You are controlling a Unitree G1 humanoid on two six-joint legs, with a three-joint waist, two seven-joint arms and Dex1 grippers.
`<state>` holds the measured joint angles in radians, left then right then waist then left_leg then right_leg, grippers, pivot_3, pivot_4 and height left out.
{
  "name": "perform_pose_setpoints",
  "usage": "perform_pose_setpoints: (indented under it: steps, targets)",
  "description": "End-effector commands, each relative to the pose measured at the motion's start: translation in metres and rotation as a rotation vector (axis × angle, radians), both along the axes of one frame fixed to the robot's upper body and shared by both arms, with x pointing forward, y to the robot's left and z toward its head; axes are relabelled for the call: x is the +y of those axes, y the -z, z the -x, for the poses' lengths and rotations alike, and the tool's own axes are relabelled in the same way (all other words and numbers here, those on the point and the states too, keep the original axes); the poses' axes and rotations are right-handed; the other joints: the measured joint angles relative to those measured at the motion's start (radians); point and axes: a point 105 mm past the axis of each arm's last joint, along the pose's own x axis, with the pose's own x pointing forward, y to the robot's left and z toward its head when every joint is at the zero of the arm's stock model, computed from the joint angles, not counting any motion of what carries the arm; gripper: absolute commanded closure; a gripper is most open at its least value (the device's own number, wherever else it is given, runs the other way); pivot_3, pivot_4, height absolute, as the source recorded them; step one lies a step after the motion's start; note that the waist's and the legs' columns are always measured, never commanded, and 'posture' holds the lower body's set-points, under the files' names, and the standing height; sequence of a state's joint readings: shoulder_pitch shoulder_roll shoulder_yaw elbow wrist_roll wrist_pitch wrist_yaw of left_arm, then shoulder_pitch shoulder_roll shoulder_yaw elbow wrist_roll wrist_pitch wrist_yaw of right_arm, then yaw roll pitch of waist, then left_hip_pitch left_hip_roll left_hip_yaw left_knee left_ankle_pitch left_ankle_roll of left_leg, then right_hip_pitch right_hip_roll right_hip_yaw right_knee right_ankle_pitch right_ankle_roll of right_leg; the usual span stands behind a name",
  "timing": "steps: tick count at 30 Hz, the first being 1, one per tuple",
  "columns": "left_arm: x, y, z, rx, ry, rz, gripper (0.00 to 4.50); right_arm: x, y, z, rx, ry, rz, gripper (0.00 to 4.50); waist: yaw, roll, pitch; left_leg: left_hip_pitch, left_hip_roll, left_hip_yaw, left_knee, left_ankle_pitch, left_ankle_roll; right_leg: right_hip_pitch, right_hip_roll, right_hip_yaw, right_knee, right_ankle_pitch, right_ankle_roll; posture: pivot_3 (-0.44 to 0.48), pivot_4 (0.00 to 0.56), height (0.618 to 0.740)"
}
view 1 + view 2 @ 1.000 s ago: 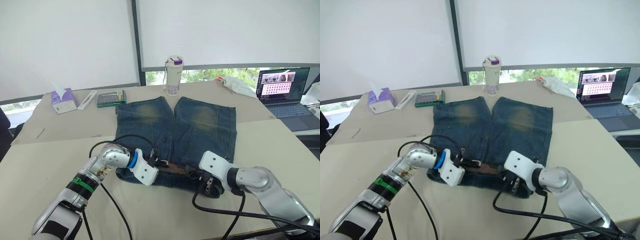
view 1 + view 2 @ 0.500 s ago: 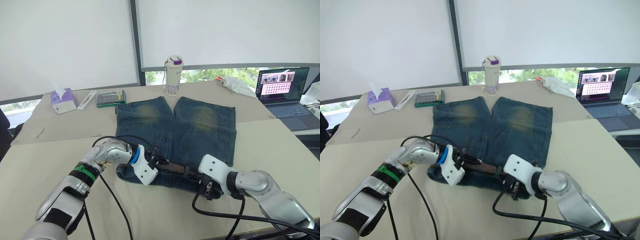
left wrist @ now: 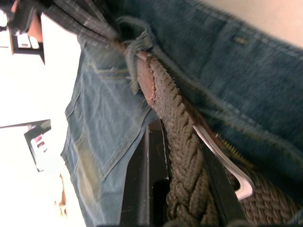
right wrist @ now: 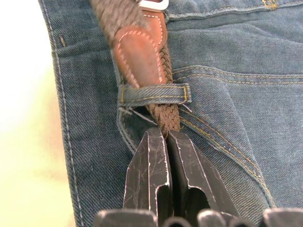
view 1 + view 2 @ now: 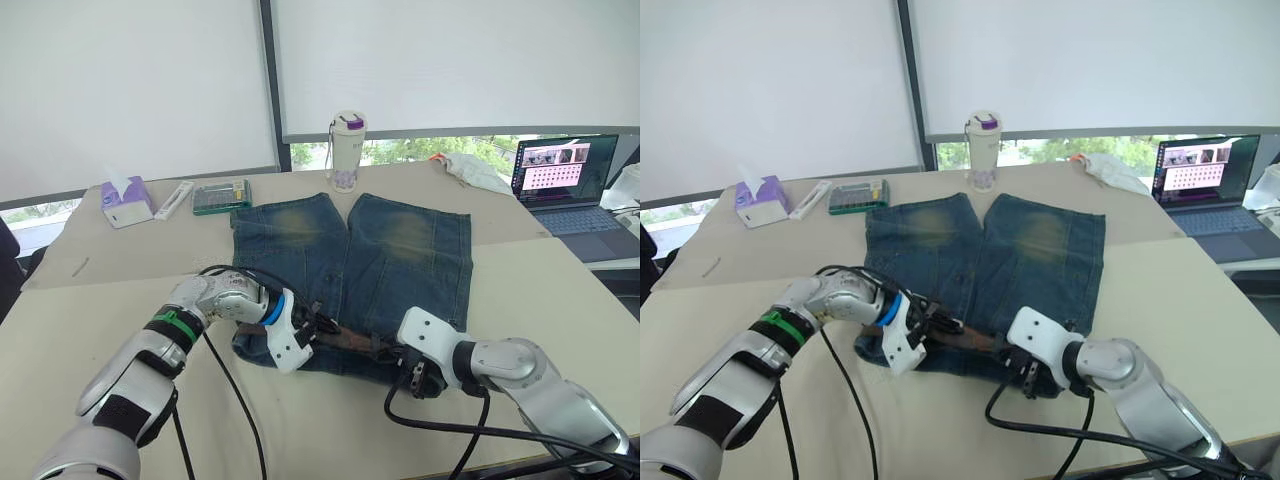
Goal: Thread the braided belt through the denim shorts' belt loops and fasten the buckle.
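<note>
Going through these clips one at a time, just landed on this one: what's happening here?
A two-armed robot is working a braided belt along the waistband of denim shorts laid flat on a table. The left gripper holds the woven strap between its fingers beside the metal buckle. The right gripper is pinched shut on the strap just below a belt loop it passes under, while the leather tip runs in under that loop.
</note>
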<state>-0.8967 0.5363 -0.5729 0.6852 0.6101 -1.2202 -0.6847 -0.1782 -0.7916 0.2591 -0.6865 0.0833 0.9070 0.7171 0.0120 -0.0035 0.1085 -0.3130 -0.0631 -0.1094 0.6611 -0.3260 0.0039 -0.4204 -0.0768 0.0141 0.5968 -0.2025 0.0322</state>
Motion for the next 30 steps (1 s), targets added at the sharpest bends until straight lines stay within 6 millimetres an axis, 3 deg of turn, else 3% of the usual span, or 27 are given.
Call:
perform_pose_setpoints:
  steps: [1, 6, 13, 19, 30]
  targets:
    - [-0.014, -0.008, 0.003, -0.03, 0.058, 0.032, 4.5, 0.007, -0.012, 0.001, -0.037, -0.023, -0.037, 4.47, 0.001, 0.0, 0.0, 0.0, 0.0, 0.0, 0.0, 0.0, 0.0, 0.0, 0.0, 0.0, 0.0, 0.0, 0.0, 0.0, 0.15, 0.74]
    - [-0.02, -0.008, -0.001, -0.043, 0.056, 0.041, 4.5, 0.01, -0.01, 0.004, -0.027, -0.025, -0.042, 4.47, 0.002, 0.0, 0.0, 0.0, 0.0, 0.0, 0.0, 0.0, 0.0, 0.001, 0.0, 0.0, 0.0, 0.0, 0.0, 0.0, 0.15, 0.74]
    - [-0.003, -0.017, -0.017, -0.086, 0.001, 0.022, 4.5, 0.009, -0.01, 0.004, -0.028, -0.019, -0.046, 4.47, 0.0, 0.0, 0.0, 0.0, 0.0, 0.0, 0.001, 0.0, 0.0, 0.0, 0.0, 0.0, 0.0, 0.0, 0.001, 0.0, 0.15, 0.74]
    - [-0.001, -0.017, -0.018, -0.094, 0.012, 0.016, 4.5, 0.01, -0.01, 0.003, -0.029, -0.024, -0.05, 4.47, 0.0, 0.0, 0.0, 0.0, -0.001, 0.0, 0.001, 0.0, 0.0, 0.001, 0.0, 0.0, 0.0, 0.0, 0.001, 0.0, 0.15, 0.74]
    - [-0.043, 0.0, 0.001, 0.04, 0.023, 0.127, 4.5, 0.008, -0.005, 0.005, 0.0, 0.022, -0.092, 4.47, 0.003, 0.0, -0.001, 0.0, -0.001, 0.0, 0.001, 0.001, -0.002, 0.001, 0.0, 0.0, 0.001, 0.0, 0.001, 0.0, 0.15, 0.74]
